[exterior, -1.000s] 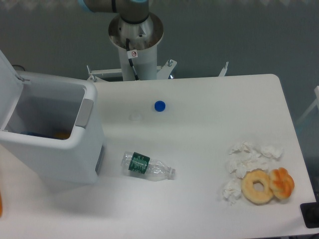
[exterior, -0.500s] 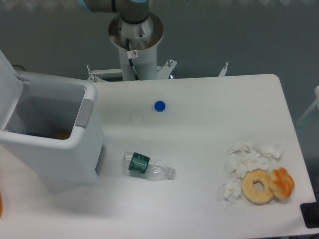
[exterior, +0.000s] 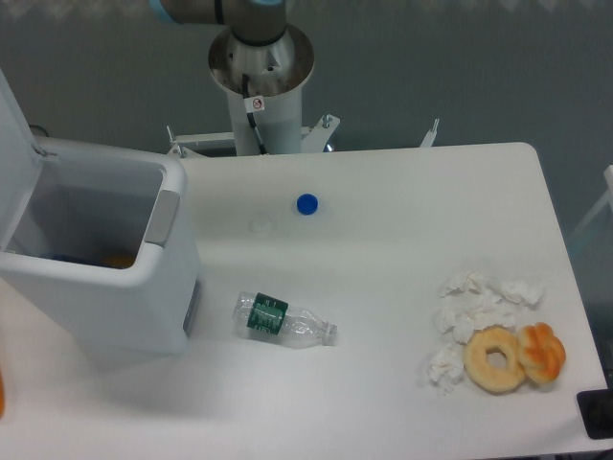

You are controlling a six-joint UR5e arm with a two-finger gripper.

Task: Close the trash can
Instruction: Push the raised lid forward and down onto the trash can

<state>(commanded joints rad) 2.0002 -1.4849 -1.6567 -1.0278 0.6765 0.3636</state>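
Observation:
The trash can (exterior: 105,287) is a large boxy white bin at the left of the table. Its white lid (exterior: 17,163) stands raised at the far left edge, so the top is open. The grey front latch (exterior: 163,217) faces right. Something orange and something blue lie at the bottom inside. The gripper is not in view; only the arm's base column (exterior: 261,81) and a piece of arm at the top edge show.
A clear plastic bottle with a green label (exterior: 283,321) lies just right of the bin. A blue cap (exterior: 306,203) sits mid-table. Crumpled tissues (exterior: 474,305), a doughnut (exterior: 495,358) and a pastry (exterior: 542,352) lie at the right front.
The raised lid's edge at the far left has shifted slightly toward upright. Nothing else has moved.

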